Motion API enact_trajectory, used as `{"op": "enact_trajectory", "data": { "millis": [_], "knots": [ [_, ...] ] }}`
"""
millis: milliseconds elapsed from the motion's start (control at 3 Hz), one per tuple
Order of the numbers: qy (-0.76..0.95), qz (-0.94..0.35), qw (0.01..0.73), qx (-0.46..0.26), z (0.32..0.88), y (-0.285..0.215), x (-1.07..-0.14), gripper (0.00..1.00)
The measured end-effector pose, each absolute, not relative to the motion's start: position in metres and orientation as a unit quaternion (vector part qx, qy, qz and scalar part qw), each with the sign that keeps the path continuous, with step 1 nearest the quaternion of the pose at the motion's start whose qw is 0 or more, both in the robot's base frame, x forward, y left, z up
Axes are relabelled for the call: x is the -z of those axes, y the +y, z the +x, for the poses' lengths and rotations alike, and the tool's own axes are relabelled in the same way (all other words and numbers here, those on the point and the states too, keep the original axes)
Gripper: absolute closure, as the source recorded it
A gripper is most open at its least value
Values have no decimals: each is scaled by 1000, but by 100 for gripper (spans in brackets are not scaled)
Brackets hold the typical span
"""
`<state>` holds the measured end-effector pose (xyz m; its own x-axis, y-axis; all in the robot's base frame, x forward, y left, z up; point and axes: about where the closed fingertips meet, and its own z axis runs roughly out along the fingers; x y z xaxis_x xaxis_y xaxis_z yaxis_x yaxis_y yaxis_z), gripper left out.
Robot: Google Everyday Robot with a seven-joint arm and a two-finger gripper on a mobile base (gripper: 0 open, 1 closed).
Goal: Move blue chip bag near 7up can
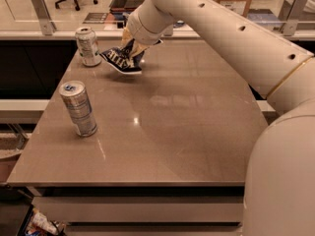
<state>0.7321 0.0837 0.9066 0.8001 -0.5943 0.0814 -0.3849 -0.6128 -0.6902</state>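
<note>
Gripper (129,46) sits over the far-left part of the table (197,132), starting to open at the upper end of the blue chip bag (119,61). The bag hangs tilted below it, its low end close to or just touching the tabletop; which one cannot be told. The bag's left tip is just beside the 7up can (88,46), with a narrow gap showing.

Risks, as judged:
- Any further leftward travel likely pushes the bag's tip into the 7up can. The can stands near the table's far-left corner, so a nudge could tip it or send it off the edge.
- Crumpled foil gives a poor hold, so the bag may slip or swing on release and land against the can.

Room: open tabletop lies to the right of and in front of the bag. The slim silver can (78,109) stands well apart, near the left edge. The safest exit for the gripper looks to be up and to the right.
</note>
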Motion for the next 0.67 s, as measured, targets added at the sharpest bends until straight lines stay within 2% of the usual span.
{"op": "enact_trajectory", "data": {
  "millis": [667],
  "knots": [
    [275, -886, 341, 149, 732, 87, -902, 36]
  ]
}}
